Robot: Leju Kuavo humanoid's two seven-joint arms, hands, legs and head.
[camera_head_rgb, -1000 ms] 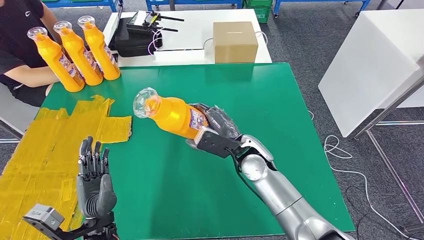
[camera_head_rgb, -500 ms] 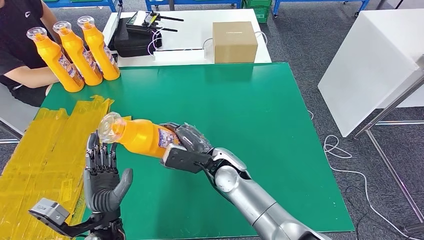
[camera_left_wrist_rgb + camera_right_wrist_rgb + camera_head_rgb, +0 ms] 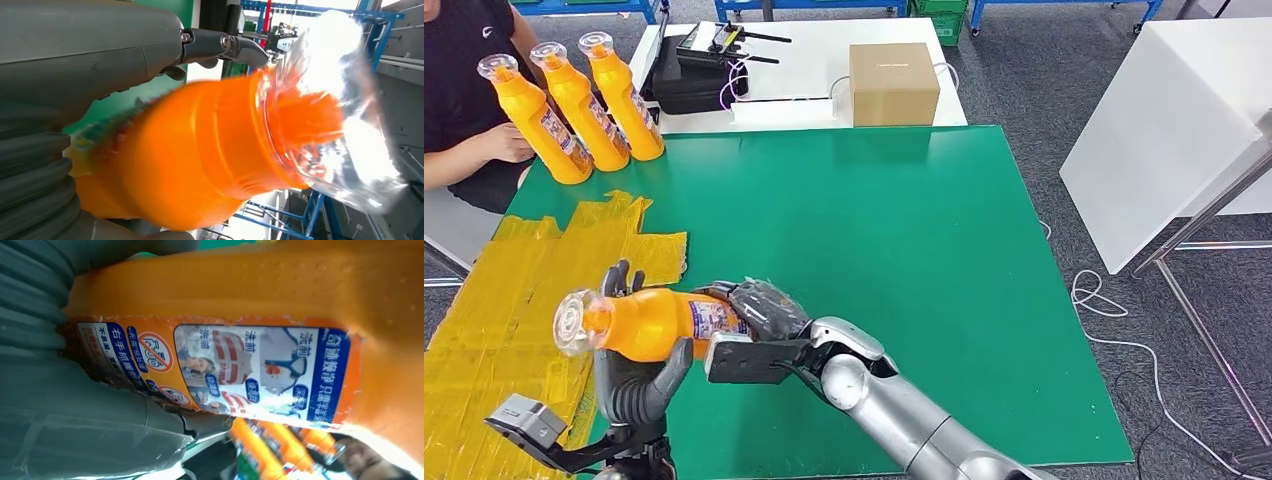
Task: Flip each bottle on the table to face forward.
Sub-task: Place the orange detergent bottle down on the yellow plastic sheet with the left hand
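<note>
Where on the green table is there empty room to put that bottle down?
Bare green mat stretches from the cardboard box toward the right arm. It is crowded at the far left by three standing bottles and near left where both hands meet the held bottle.

Green table mat point(image 3: 904, 230): three upright orange plastic bottles point(image 3: 574, 105) in a row at far left corner, person's hand point(image 3: 499, 145) just beside them at left. Yellow tape patch point(image 3: 514, 300) along left edge. Orange bottle with clear cap point(image 3: 639, 322), lying sideways above near left area, between left hand point(image 3: 634, 375) and right hand point(image 3: 759, 315). White table point(image 3: 809, 70) behind mat, bearing brown cardboard box point(image 3: 894, 82) at right, black case point(image 3: 689, 75) at left.
</note>
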